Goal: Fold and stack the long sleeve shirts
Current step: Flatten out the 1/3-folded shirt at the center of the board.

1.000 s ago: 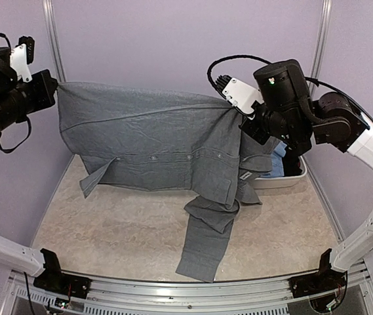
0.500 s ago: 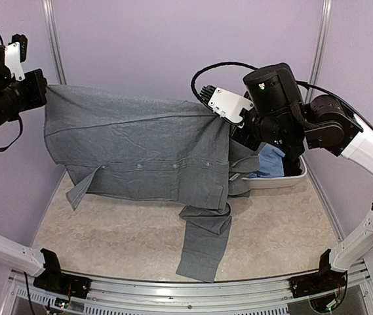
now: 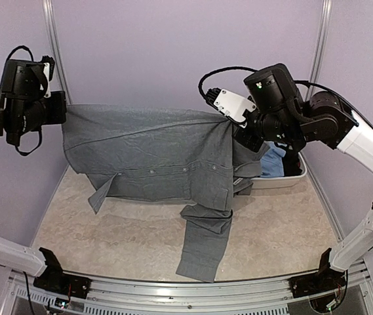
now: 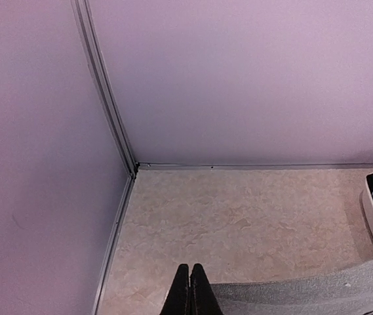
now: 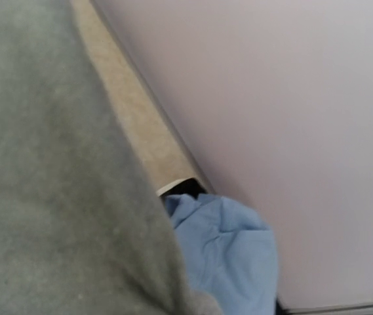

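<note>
The grey shirt (image 3: 153,154) hangs spread wide above the table (image 3: 284,226). The left gripper (image 3: 63,109) is clenched on its top left corner and the right gripper (image 3: 231,125) is clenched on its top right corner. One sleeve (image 3: 202,252) trails onto the near table. The blue shirt (image 3: 274,163) lies in the white basin (image 3: 283,182), far right.
</note>
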Robot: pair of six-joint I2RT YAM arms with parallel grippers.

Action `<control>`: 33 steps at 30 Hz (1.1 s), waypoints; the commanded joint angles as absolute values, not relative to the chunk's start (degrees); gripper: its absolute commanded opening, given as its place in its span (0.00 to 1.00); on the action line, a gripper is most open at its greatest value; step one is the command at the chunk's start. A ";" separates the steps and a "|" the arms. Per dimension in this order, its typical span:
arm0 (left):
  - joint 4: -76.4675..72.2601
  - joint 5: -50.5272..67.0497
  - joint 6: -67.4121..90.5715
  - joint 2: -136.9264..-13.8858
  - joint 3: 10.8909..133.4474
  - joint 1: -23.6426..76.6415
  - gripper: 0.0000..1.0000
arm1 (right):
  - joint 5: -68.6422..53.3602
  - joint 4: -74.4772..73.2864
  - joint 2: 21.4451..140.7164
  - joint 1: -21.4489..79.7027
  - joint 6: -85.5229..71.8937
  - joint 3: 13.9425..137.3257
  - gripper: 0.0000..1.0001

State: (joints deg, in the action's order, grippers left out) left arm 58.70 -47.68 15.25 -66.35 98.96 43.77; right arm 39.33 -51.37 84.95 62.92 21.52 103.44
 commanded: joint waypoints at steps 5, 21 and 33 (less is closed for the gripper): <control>55.06 -38.44 11.40 -65.10 92.57 35.42 0.00 | 32.46 -55.14 87.62 59.85 17.06 103.23 0.00; 56.05 -27.92 13.91 -63.44 78.72 40.83 0.00 | 9.85 -51.06 91.15 61.64 12.83 83.32 0.00; 63.45 -30.91 19.24 -65.40 76.35 47.59 0.00 | -19.74 -44.13 89.35 63.44 12.35 71.74 0.20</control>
State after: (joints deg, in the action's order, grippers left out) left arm 60.86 -30.11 17.61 -66.15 77.14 47.27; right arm -6.66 -47.53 90.76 62.74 13.02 74.30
